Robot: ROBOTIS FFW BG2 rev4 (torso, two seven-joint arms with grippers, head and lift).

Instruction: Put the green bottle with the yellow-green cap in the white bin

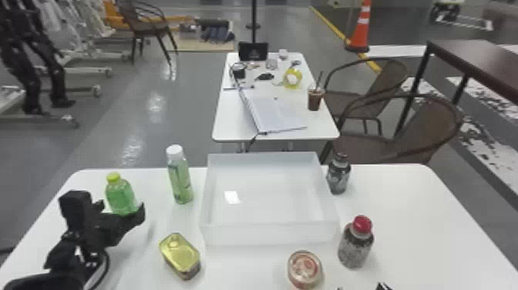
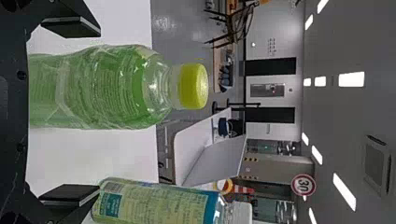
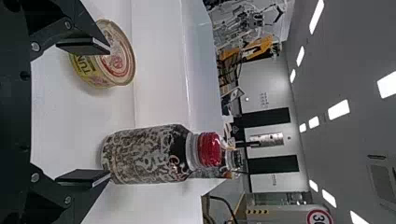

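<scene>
The green bottle with the yellow-green cap [image 1: 122, 196] stands upright on the table's left side. My left gripper [image 1: 121, 208] is open around its lower part in the head view. From the left wrist, the green bottle [image 2: 100, 88] sits between the spread fingers of the left gripper [image 2: 99, 111], with gaps on both sides. To the right of it, across from a slim bottle, is the white bin [image 1: 269, 233], with no objects inside. My right gripper [image 1: 361, 287] shows at the head view's bottom edge; in its wrist view the right gripper [image 3: 109, 112] is open, holding nothing.
A slim green bottle with a white cap [image 1: 179, 179] stands between the green bottle and the bin. A gold tin [image 1: 180, 254] and a round can [image 1: 304, 268] lie nearer. Right of the bin stand a red-capped bottle [image 1: 356, 245] and a dark bottle [image 1: 338, 177].
</scene>
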